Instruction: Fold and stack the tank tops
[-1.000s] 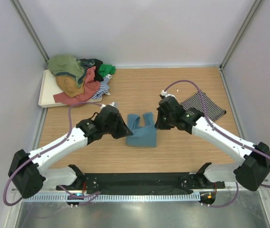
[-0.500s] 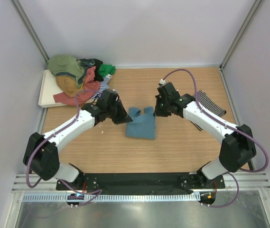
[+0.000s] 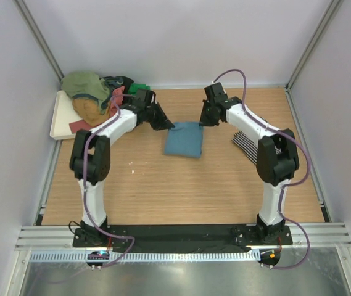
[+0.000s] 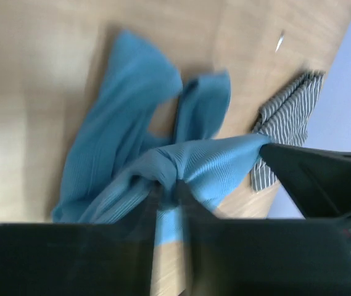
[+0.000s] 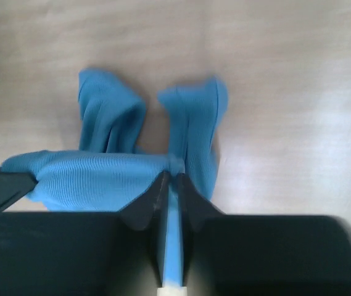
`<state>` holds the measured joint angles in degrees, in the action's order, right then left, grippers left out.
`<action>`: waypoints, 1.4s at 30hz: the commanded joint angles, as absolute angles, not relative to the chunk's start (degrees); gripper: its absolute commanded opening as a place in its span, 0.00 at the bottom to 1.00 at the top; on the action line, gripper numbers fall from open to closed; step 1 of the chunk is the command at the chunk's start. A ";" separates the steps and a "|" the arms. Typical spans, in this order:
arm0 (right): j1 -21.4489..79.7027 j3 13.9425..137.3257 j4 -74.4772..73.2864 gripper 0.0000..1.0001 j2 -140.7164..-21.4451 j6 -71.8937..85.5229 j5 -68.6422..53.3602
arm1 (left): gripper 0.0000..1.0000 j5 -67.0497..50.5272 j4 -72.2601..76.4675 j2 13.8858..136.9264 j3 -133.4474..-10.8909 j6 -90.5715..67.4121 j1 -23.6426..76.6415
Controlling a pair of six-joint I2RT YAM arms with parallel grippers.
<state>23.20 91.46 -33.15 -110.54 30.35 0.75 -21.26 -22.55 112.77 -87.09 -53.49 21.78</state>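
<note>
Teal top at desk centre, we find left tool and right tool each clamped on a far corner, edge taut between them, striped top right, pile far left.

Right of the teal tank top, the striped tank top lies mostly hidden beneath the right arm. Nearer and left of it, a white speck is too small to identify. Both wrist views are smeared with blur.
</note>
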 commanded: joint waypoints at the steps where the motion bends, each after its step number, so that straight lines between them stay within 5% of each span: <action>1: 20.13 101.31 -29.88 0.22 -118.08 30.50 3.59 | 0.30 -26.80 -19.60 121.70 -98.76 -52.73 19.17; 3: 18.29 107.97 -31.46 0.28 -122.58 32.16 8.06 | 0.77 -27.24 -18.37 129.43 -107.46 -53.09 18.63; 4: 17.85 108.97 -31.46 0.46 -124.52 32.95 8.26 | 0.92 -27.59 -20.20 131.72 -110.80 -52.74 18.37; 6: 17.40 107.94 -29.63 0.58 -124.02 33.40 7.99 | 0.97 -28.30 -23.19 135.87 -119.33 -50.99 18.37; 9: 17.32 99.86 -22.87 0.71 -118.31 32.78 8.44 | 0.98 -26.81 -23.47 133.08 -118.66 -48.61 18.46; 20: 15.03 82.36 -10.82 0.68 -111.88 30.32 -12.63 | 0.82 -27.77 -14.86 121.12 -95.99 -44.03 19.51; 29: 14.94 81.57 -11.34 0.63 -115.31 30.23 -18.02 | 0.76 -25.05 -11.43 115.76 -84.91 -44.03 21.80; 37: 15.03 78.84 -10.46 0.52 -117.33 31.64 -21.71 | 0.68 -23.47 -10.55 114.17 -79.55 -44.30 22.67; 42: 15.03 76.73 -9.32 0.29 -117.60 31.73 -24.43 | 0.55 -22.77 -5.55 110.14 -72.79 -45.96 24.26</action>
